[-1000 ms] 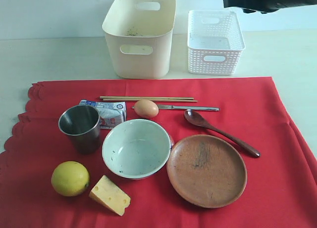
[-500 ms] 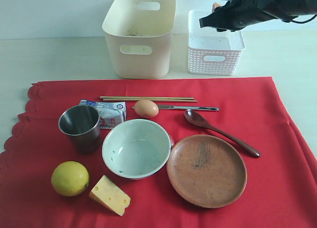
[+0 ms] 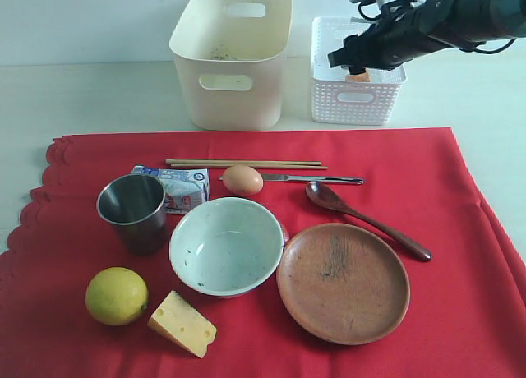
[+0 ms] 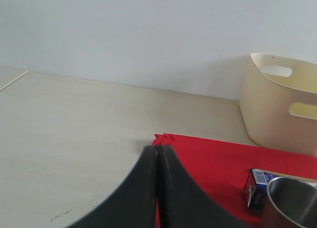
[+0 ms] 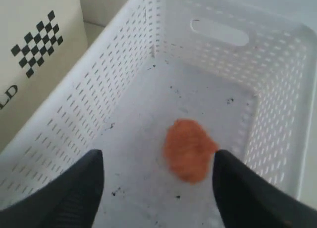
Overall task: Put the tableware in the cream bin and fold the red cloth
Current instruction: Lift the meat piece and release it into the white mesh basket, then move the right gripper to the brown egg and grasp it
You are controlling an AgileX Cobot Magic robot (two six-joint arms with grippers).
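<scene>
Over the pale counter at far left, the left claw is pinched fully closed on nothing, near the scalloped edge of the red cloth, which lies spread flat. On it, from the left: a cylindrical steel cup, a pale speckled bowl, thin wooden chopsticks, a slim metal knife, a dark glossy wooden spoon and a round brown wooden plate. Behind the cloth stands the smooth cream bin — rounded corners, oval handles. Right of it, the right claw hangs spread wide and empty over the white lattice basket — a blurred orange lump lies inside.
</scene>
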